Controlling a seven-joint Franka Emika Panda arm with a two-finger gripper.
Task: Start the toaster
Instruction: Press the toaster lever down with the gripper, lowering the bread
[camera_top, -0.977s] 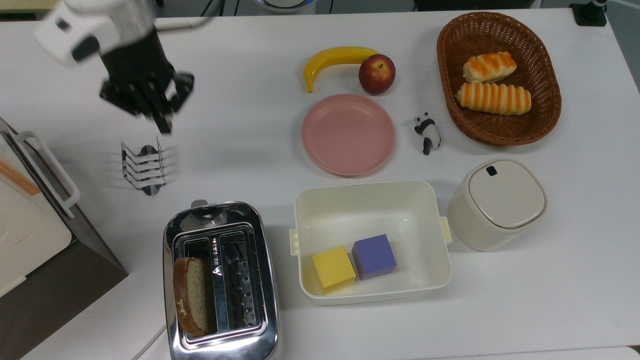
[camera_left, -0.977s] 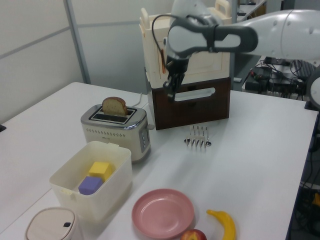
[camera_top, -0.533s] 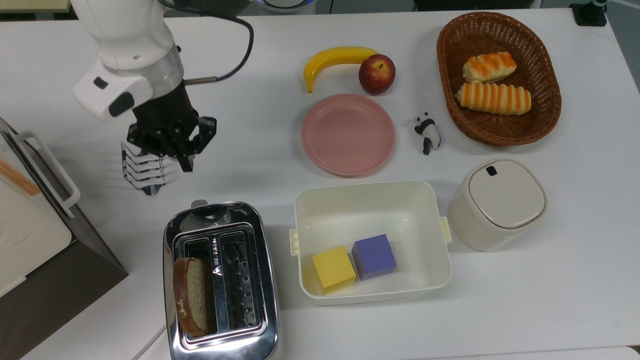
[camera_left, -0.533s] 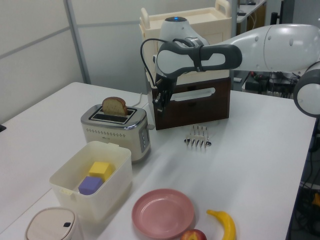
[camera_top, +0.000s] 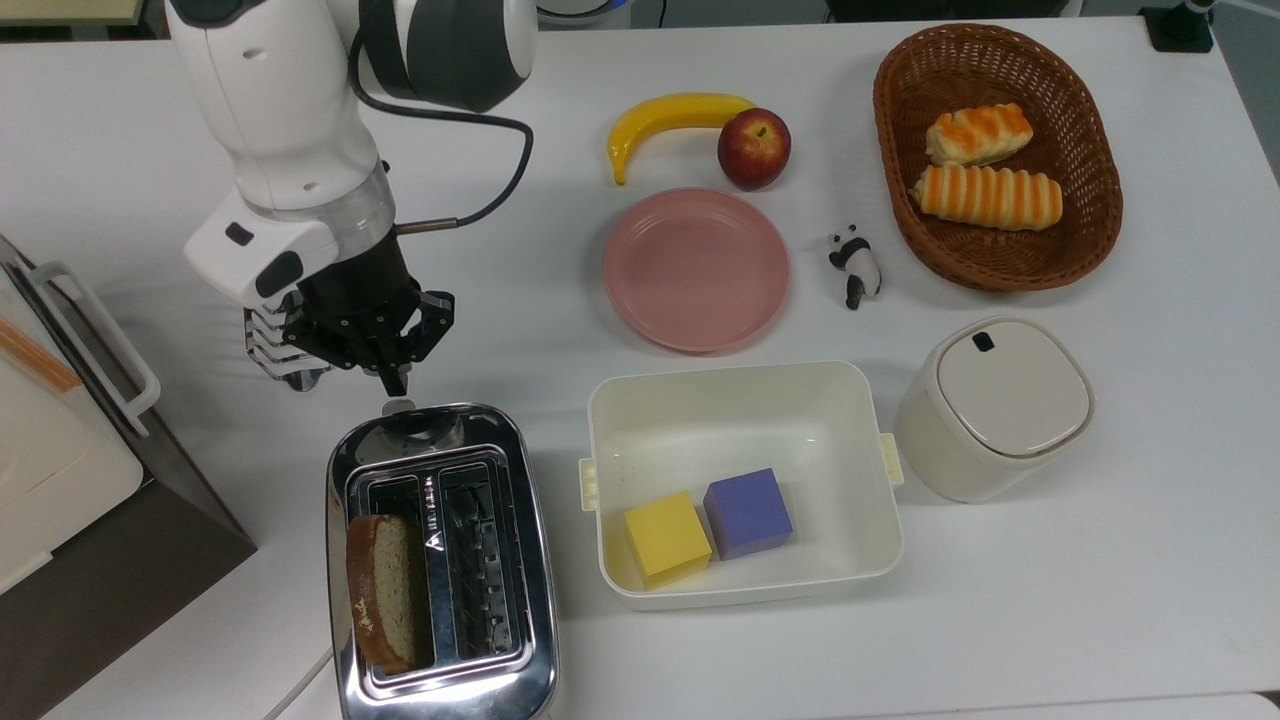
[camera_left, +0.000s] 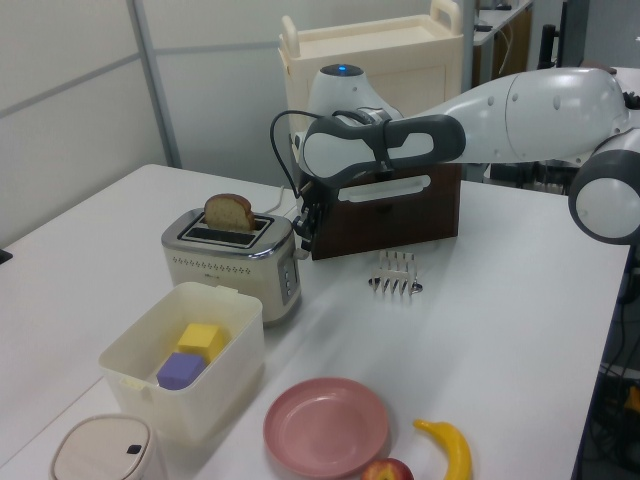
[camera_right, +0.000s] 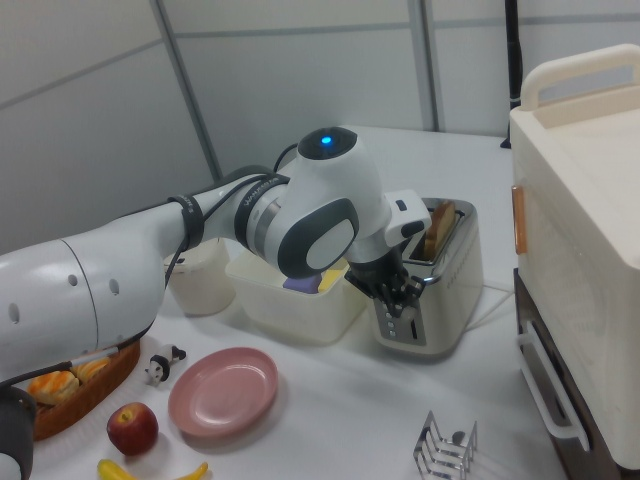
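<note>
Listing by size, you have the table (camera_top: 1100, 600) first, white, bearing all that follows. Box appliance (camera_top: 60, 470), brown and cream with a white handle: top view's left edge. Arm (camera_left: 520, 105): reaching across from the left view's right, its gripper (camera_top: 393, 383) hanging just above the toaster's lever end; the fingers are closed. Basket (camera_top: 1095, 210), wicker, top view's upper right corner, holding two striped rolls (camera_top: 985, 195). Tub (camera_top: 860, 400), cream, near the top view's bottom edge, holding a yellow block (camera_top: 667, 538) and a purple block (camera_top: 748, 512) side by side. Toaster (camera_top: 440, 570), chrome, at the top view's bottom edge, left of the tub; a bread slice (camera_top: 380, 592) stands in its left slot, the lever knob (camera_top: 397, 407) at the end facing the gripper. Lidded bin (camera_top: 995, 405), right of the tub. Pink plate (camera_top: 696, 268), mid-table. Banana (camera_top: 665, 118) touching apple (camera_top: 754, 148), behind the plate. Toast rack (camera_top: 270, 355), partly under the gripper. Panda figure (camera_top: 855, 265), between plate and basket.
</note>
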